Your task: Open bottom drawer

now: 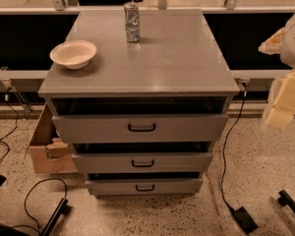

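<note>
Speckled terrazzo floor, dark glazed wall behind; grey cabinet stands centre frame.

Gripper (284, 104): cream-coloured, blocky, at the right edge of the frame, higher than the cabinet top, well apart from the cabinet and holding nothing. Wide or narrow: wide.

Bottom drawer (113, 186): lowest of three, near the floor, slimmest front, flat matte grey. A dark gap shows above it, and no tray is visible. Small black loop handle (145, 187) at the centre of the front.

Handling (judgement): rigid panel, probably on slides, so a straight pull outward should do. The front is smooth and offers no purchase. Take hold at the loop, hooking or pinching it at mid-span to avoid racking. The handle is thin and slick, so slip-off is the main risk. The low position calls for a long reach down.

Middle drawer (108, 162) and top drawer (98, 128) have the same loop handles, which invites mistaking one for another.

Cabinet top (177, 63): pale round bowl (73, 53) and crinkled metallic can (132, 22), both light, so a jerk could tip the can.

Cardboard box (45, 151) sits at the cabinet's left; a black cable (225, 151) runs down its right.
</note>
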Available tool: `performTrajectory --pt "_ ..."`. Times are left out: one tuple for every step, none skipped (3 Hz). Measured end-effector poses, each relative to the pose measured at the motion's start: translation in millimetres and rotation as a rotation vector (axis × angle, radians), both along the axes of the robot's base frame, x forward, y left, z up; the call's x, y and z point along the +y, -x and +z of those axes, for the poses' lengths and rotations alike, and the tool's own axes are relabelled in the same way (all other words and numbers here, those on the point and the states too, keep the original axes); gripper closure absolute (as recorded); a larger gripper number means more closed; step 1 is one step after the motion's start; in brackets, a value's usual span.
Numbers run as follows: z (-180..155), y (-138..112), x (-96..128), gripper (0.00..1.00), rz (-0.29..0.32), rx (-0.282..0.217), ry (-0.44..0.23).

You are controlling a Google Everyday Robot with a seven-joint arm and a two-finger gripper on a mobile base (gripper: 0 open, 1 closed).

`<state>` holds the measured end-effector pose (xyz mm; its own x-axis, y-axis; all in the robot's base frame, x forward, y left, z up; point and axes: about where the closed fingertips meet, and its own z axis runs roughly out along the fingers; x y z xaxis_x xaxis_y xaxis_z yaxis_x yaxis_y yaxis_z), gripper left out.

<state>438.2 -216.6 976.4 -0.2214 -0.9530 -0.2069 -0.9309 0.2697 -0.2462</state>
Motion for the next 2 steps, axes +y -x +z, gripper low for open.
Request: performTrajectory --pt "0.0 0.0 0.0 0.0 0.0 0.0 0.0" --pt "-0.2 0.0 6.7 0.0 0.02 0.002 0.016"
